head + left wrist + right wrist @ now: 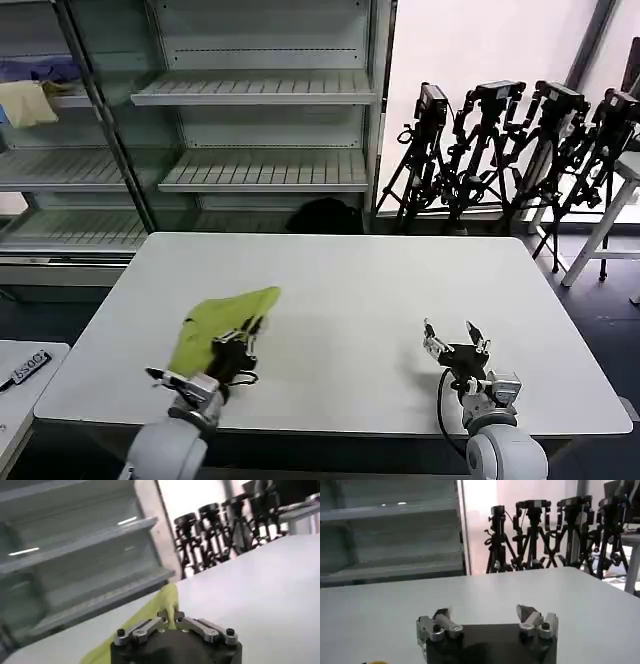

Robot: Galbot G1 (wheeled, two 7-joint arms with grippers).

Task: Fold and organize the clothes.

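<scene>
My left end effector point(243, 338) pinches the T-shirt point(222, 317) at its near edge, ready for a fold; the right end effector point(453, 345) waits wide open over the desk point(360, 290).

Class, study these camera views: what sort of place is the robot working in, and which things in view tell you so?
Probably a robotics lab or recording studio, not a home. Bare metal shelving lines the back wall, a row of black camera tripods stands by the window, and the lime T-shirt lies on a plain white table.
</scene>
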